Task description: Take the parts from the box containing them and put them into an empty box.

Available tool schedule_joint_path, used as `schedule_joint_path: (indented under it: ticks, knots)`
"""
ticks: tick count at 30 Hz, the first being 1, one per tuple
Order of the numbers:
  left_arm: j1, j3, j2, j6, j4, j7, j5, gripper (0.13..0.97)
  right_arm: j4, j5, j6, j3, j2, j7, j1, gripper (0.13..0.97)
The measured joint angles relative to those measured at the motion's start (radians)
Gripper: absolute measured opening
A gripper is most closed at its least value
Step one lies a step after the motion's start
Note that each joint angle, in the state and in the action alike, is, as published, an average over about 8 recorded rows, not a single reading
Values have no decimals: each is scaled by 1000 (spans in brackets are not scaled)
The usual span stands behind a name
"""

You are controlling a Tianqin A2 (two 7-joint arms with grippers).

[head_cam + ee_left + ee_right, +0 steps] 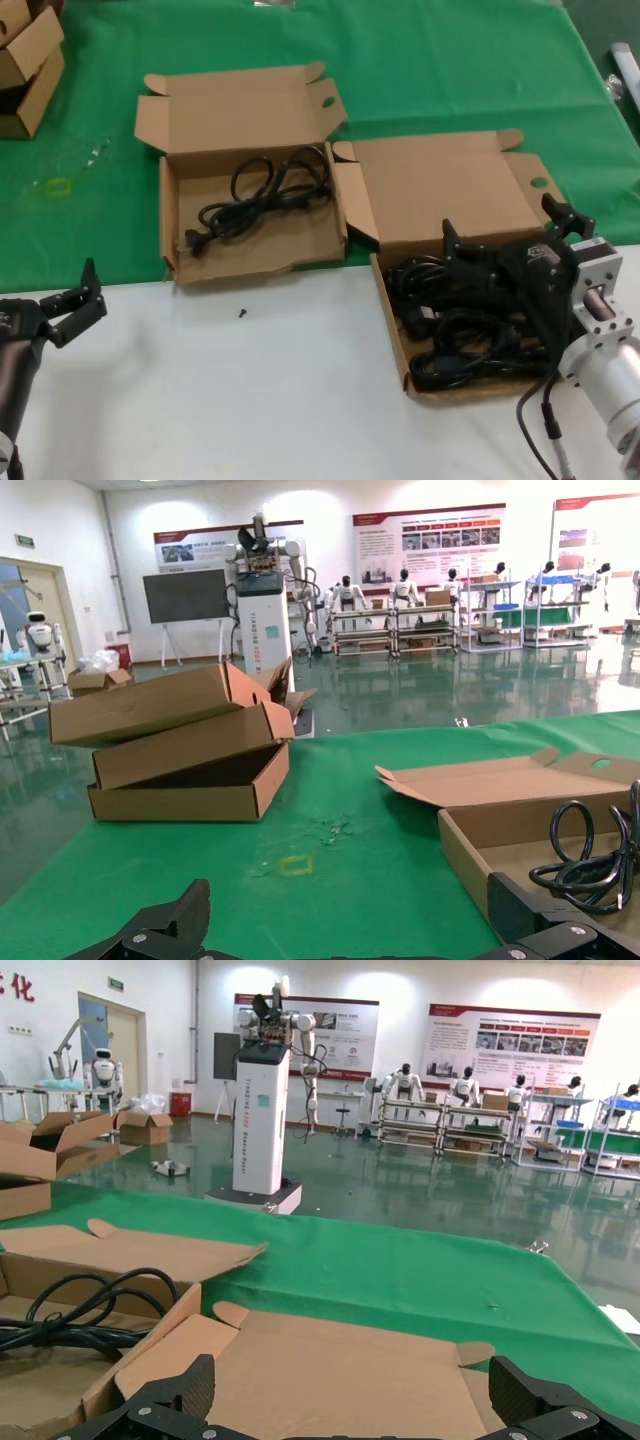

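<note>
Nearest the head camera, at the lower right of the frame, the right gripper (505, 235) hung over the full cardboard box (392, 318), its black fingers (452, 240) spread wide with nothing between them. Directly under and around those fingers lay the tangled pile of black power cords (455, 345), filling the box from its straight front wall back toward the hinged lid (445, 185); whether a fingertip touched the pile could not be told. Behind the fingers the wrist ran back to the silver motor housing (600, 350) at the frame's right edge.

At the lower left of the head view the left gripper (72, 300) was held well above the white table (250, 400), its fingers parted and holding nothing, well apart from both boxes.

Left of centre, on the green cloth (450, 70), sat the second cardboard box (178, 265) with the ragged low front wall, its lid (235, 105) folded back. One coiled black power cord (265, 190) lay inside it, its plug toward the box's lower-left corner. A small dark speck (242, 313) lay on the white table just in front of this box. Stacked small cartons (25, 65) stood at the upper left corner.
</note>
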Motion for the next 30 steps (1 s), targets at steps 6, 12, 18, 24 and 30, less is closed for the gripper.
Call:
schedule_joint_path:
  ticks: [6, 12, 18, 24, 30]
  knots:
    - [0, 0, 0, 0, 0, 0, 0, 966, 0, 0, 0, 0, 0, 0, 0, 966]
    - [0, 0, 0, 0, 0, 0, 0, 966, 0, 0, 0, 0, 0, 0, 0, 966]
    - [0, 0, 0, 0, 0, 0, 0, 966, 0, 0, 0, 0, 0, 0, 0, 966]
    - [0, 0, 0, 0, 0, 0, 0, 966, 0, 0, 0, 0, 0, 0, 0, 966]
    - [0, 0, 0, 0, 0, 0, 0, 966, 0, 0, 0, 0, 0, 0, 0, 966]
